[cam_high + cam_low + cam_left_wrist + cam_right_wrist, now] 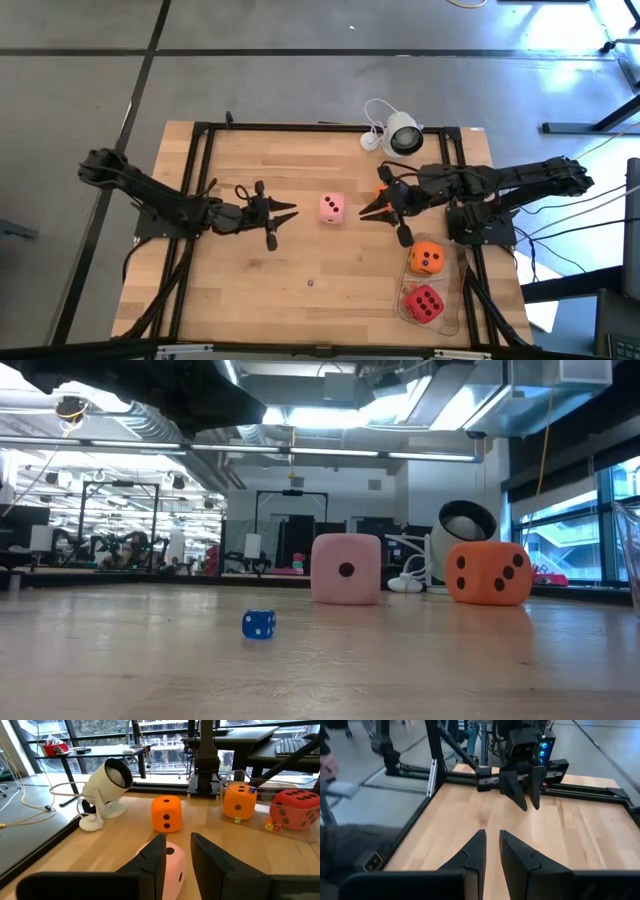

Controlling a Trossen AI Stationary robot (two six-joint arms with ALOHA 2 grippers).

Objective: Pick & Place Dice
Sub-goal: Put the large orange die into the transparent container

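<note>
The pale pink die (332, 208) (346, 568) rests on one face at mid-table. My left gripper (285, 212) (177, 847) is just to its left, narrowly open and pointing at it. In the left wrist view the pink die (172, 862) shows low between the fingers, untouched. My right gripper (365, 212) (490, 845) is just to the die's right, pointing left with a narrow gap. One orange die (382, 190) (166, 813) (488, 572) sits on the table, partly under the right arm. The other orange die (427, 259) (238, 801) and the red die (424, 303) (295, 809) sit in a clear tray.
A white round lamp (400, 135) (107, 782) with its cable stands near the far edge. A tiny blue die (310, 283) (258, 624) lies toward the near edge. The clear tray (455, 320) occupies the near right corner. A black frame (200, 135) borders the table.
</note>
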